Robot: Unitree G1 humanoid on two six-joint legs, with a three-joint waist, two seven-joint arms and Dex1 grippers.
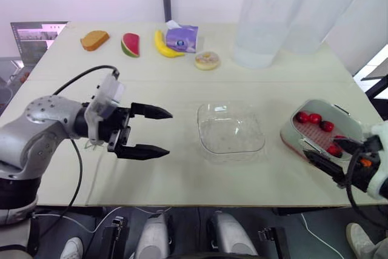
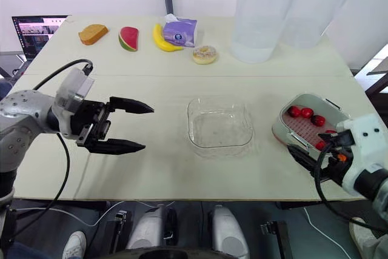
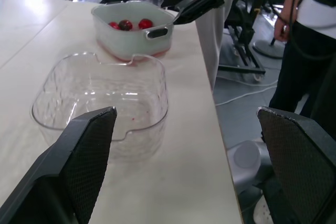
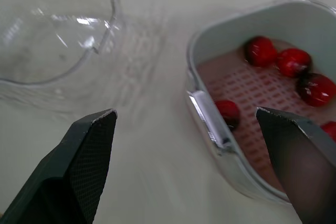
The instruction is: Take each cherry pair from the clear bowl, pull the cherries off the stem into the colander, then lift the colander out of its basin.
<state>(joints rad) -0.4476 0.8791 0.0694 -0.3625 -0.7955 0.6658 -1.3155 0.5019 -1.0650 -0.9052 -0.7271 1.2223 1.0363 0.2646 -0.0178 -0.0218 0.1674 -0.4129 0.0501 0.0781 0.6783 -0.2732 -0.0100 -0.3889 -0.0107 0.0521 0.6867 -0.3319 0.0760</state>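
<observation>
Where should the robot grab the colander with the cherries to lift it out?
Probably by the silver handle on the colander's near rim, coming from the robot's right side. The handle is thin and stands out from the rim, and the open right gripper faces it with a finger on each side.

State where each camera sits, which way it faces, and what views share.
Left eye view: on the head, facing forward and down over the table; both arms show, left gripper and right gripper open.
Right eye view: same scene, other stereo eye.
Left wrist view: along the left fingers toward the clear bowl, with the colander beyond.
Right wrist view: along the right fingers, down on the cherries in the colander.
Shared: both wrist views hold bowl and colander.
</observation>
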